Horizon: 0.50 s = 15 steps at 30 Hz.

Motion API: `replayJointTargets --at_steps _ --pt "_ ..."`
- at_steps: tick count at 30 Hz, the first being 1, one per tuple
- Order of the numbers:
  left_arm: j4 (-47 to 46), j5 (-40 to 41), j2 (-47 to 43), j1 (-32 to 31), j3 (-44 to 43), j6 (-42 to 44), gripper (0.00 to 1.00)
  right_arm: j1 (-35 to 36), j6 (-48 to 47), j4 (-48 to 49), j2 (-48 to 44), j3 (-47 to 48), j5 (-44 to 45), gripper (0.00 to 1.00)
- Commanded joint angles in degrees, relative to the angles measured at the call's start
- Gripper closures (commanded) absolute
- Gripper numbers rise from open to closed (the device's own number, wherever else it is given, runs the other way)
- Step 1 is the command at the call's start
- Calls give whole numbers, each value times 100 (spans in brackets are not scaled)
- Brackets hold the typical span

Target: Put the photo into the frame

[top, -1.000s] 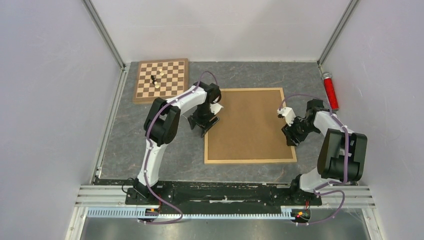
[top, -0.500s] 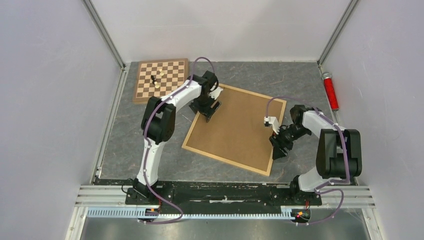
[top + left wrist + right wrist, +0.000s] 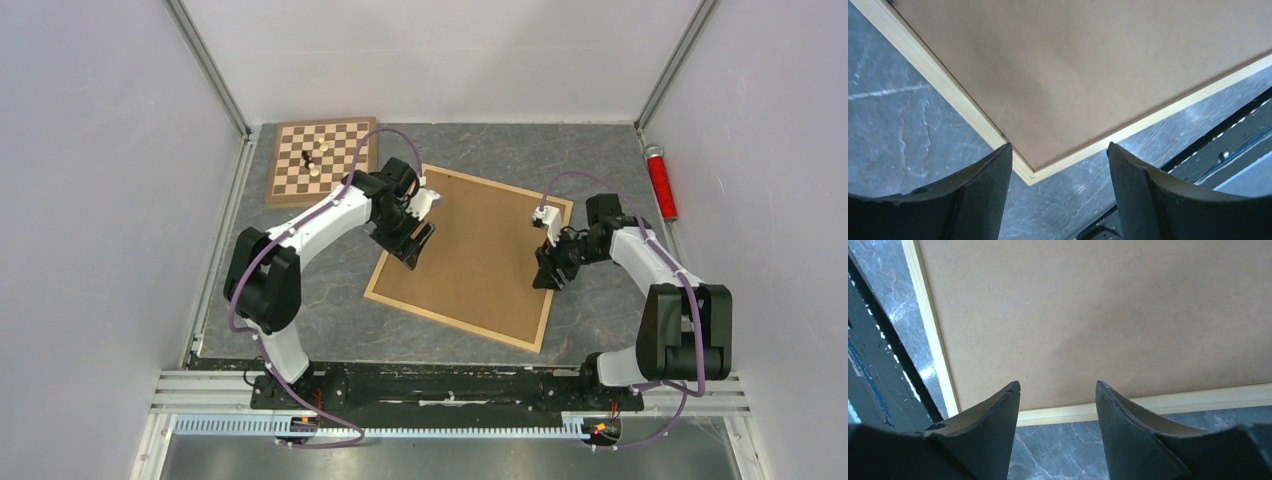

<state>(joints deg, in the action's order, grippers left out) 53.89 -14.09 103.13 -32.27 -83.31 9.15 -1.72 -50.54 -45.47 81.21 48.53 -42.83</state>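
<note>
Both jaws are spread, empty, over opposite edges of the frame [image 3: 453,320], laid back-up and askew amid the table [image 3: 500,145]; the backing [image 3: 470,255] should be lifted evenly; no photo is seen

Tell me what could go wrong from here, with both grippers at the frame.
The frame lies askew, backing board up, and no photo is in view.
The left gripper and right gripper hang open over its edges, so a nudge could skid it.
The chessboard stands close by the left gripper; a wide swing might topple its pieces.
</note>
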Motion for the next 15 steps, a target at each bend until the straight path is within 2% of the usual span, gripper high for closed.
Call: replayJointTargets --at_steps 1,5,9,11,15 --pt "-193 129 -344 37 648 410 24 2 323 586 -111 16 -125 41" --pt "-352 168 -574 41 1018 708 24 2 741 965 -165 -81 446 39" --pt "-462 -228 -839 -106 1200 1174 24 -4 1069 1461 -374 -298 1150 30" --pt "-466 -149 -887 -361 1203 1420 24 -4 1087 1560 -432 -344 1509 26" --pt "-688 262 -960 -1111 1285 1698 24 -56 1717 1816 -412 -361 2250 25"
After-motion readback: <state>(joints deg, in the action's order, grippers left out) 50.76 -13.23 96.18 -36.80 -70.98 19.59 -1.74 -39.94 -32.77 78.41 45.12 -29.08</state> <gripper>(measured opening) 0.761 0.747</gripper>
